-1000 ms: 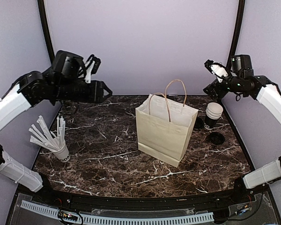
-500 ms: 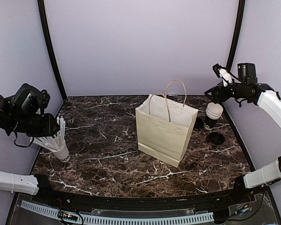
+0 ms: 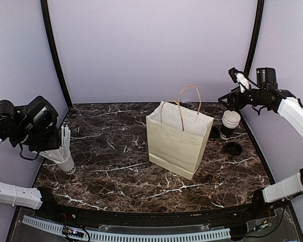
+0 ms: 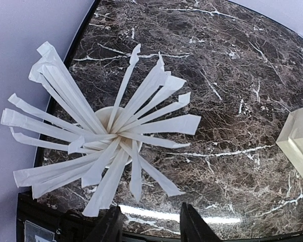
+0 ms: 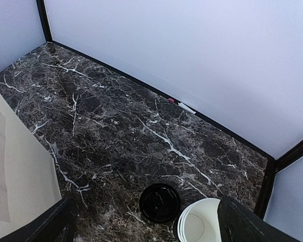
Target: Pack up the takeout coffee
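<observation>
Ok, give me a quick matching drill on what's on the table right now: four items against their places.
Things:
1. cream handled paper bag
2. stack of white paper cups
3. white cup of paper-wrapped sticks
4. round black plastic lid

Places:
A. leftmost of all
B. lying flat, just in front of the cups
C. centre, standing upright
D. right of the bag

Pairs: 1-C, 2-D, 3-A, 4-B

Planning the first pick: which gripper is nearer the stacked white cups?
Right. The right gripper hovers above the stacked white cups; the left gripper is far off, over the cup of wrapped sticks.
</observation>
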`<action>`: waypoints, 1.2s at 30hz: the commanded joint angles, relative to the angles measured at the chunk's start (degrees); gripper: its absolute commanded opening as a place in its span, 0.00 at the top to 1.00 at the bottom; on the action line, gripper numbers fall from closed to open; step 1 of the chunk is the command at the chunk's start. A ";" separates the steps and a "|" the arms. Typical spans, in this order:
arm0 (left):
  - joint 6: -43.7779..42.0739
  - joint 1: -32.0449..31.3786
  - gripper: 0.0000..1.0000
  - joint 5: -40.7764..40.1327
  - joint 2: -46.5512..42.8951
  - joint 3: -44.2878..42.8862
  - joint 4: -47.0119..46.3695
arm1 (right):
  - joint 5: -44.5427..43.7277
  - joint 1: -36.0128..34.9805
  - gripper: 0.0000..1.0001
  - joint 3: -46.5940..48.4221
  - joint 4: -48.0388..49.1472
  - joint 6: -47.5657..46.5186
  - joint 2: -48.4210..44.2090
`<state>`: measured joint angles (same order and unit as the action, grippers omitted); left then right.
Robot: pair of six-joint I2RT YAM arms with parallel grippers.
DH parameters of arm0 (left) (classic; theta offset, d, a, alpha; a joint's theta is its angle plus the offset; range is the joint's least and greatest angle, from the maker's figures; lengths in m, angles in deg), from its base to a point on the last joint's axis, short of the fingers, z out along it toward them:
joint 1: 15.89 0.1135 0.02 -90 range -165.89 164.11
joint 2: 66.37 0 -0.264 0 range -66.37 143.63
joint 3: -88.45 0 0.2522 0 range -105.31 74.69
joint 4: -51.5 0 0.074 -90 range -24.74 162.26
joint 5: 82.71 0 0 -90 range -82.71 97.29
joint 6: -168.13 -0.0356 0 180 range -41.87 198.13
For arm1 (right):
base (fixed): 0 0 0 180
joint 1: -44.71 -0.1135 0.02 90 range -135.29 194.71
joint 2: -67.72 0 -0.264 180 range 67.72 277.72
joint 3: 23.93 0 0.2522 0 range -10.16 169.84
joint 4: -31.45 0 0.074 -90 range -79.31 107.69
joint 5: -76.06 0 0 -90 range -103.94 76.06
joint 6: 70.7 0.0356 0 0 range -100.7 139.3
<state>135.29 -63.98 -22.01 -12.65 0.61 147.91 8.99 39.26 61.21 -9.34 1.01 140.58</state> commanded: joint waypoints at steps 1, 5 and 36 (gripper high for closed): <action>2.10 0.76 0.57 -4.58 2.08 0.83 1.55 | 2.64 0.27 0.01 0.46 0.45 0.78 -1.31; 2.29 1.39 0.63 -6.63 2.60 1.38 1.43 | 3.15 0.24 0.01 0.52 -0.03 0.85 -1.34; -5.68 5.69 1.00 -13.43 4.77 -1.28 -1.20 | 5.69 0.23 0.01 -0.45 -0.97 1.21 -3.19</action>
<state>131.01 -58.78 -31.25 -8.48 4.30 143.85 13.52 39.26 61.17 -9.86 1.47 138.86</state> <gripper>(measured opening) 0.023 0.986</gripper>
